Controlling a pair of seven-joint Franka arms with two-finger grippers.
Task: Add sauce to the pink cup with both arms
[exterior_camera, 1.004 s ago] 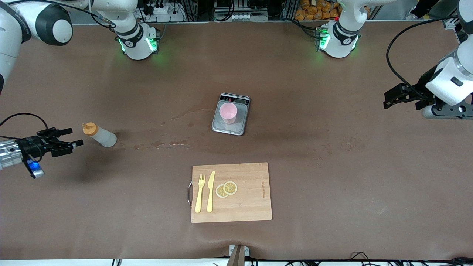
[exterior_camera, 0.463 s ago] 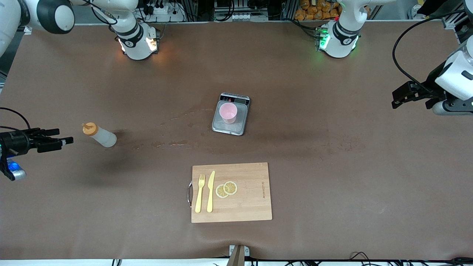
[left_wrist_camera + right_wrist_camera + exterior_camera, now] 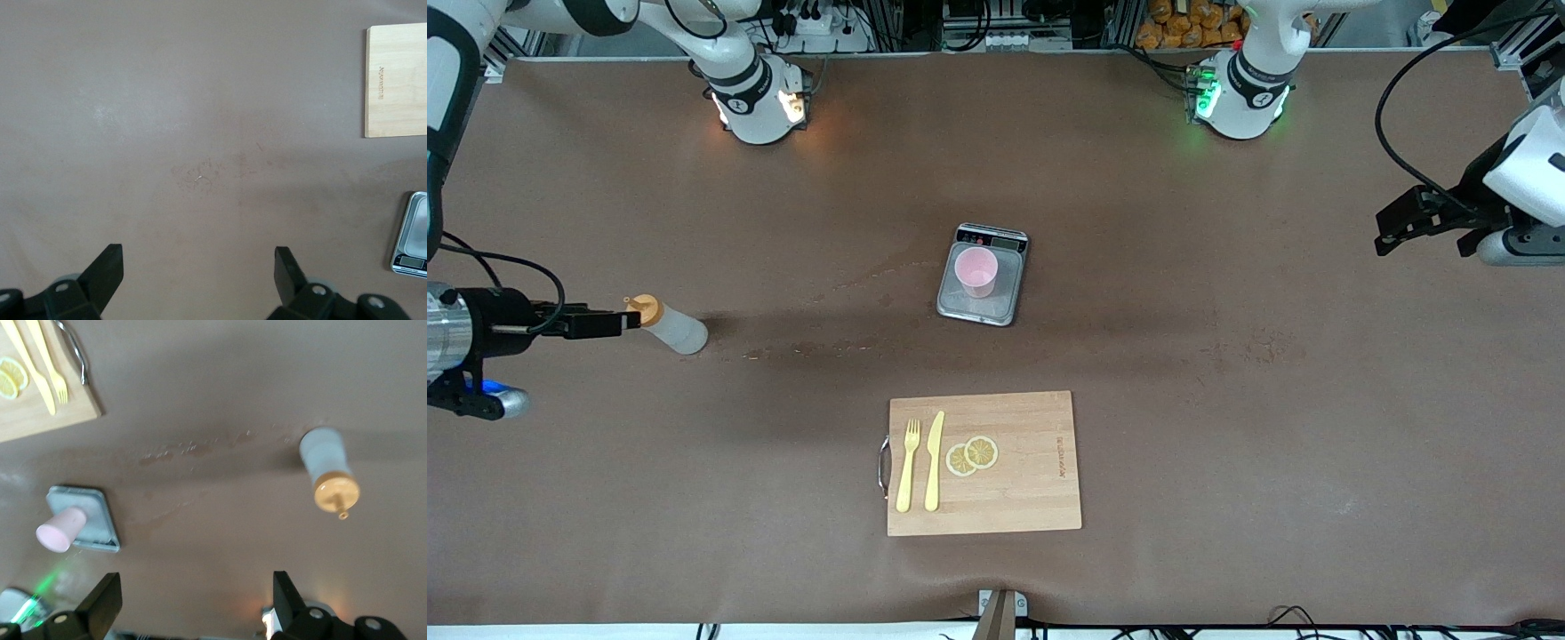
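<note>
The sauce bottle [image 3: 669, 327], whitish with an orange cap, stands on the brown table toward the right arm's end; the right wrist view shows it too [image 3: 327, 468]. My right gripper [image 3: 621, 322] hovers open high above the table, well clear of the bottle, nothing between the fingers [image 3: 195, 600]. The pink cup [image 3: 975, 271] stands upright on a small grey scale [image 3: 996, 307] mid-table, also seen in the right wrist view [image 3: 60, 530]. My left gripper [image 3: 1392, 233] hangs open and empty over bare table at the left arm's end, well away from the cup [image 3: 197, 267].
A wooden cutting board [image 3: 1032, 498] lies nearer the front camera than the scale, carrying a yellow fork [image 3: 908, 464], a yellow knife [image 3: 934, 460] and two lemon slices [image 3: 971, 456]. Faint stains [image 3: 818, 348] streak the table between bottle and scale.
My right gripper has turned edge-on and risen high above the table, still well clear of the bottle. My left gripper has drifted slightly outward toward its end of the table. Both stay open.
</note>
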